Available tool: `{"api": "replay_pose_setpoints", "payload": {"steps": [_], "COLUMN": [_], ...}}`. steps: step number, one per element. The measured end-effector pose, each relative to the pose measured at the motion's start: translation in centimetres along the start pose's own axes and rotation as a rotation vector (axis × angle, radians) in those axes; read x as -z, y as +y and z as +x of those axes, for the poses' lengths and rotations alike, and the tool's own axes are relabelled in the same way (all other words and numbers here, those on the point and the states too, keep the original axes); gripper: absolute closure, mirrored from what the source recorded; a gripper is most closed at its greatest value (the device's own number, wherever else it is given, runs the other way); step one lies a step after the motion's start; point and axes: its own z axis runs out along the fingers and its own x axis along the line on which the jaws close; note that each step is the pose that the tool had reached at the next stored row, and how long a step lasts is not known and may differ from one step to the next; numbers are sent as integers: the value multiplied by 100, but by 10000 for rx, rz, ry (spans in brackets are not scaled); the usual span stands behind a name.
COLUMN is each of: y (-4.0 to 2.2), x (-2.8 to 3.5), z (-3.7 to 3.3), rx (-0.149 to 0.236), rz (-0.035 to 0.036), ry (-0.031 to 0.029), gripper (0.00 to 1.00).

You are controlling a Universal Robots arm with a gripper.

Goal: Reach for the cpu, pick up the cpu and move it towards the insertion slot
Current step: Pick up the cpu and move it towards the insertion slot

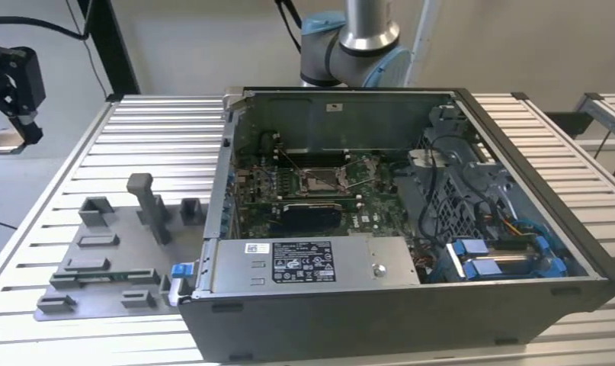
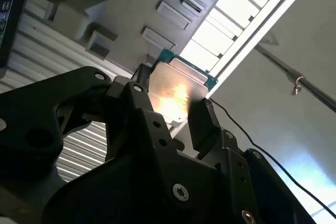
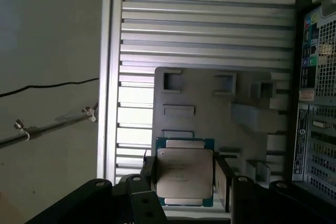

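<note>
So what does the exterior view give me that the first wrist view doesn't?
Exterior view: the insertion slot on the green board inside the open computer case. First wrist view: the cpu clamped between the fingers of the claw, in front of the grey fixture plate. Shared: the fixture plate, the slatted table and the case.

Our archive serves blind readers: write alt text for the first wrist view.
The black tool grips the cpu by two opposite edges, silvery top showing. Behind: a grey fixture plate on a slatted table, beside a computer case.
</note>
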Motion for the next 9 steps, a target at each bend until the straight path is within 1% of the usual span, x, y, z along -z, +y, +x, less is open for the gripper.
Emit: {"api": "replay_pose_setpoints", "payload": {"steps": [6,9], "y": [8,11], "x": [233,327], "z": [-1,0], "rx": [0,1], "rz": [0,-1], "ry": [1,-1], "gripper": [100,100]}}
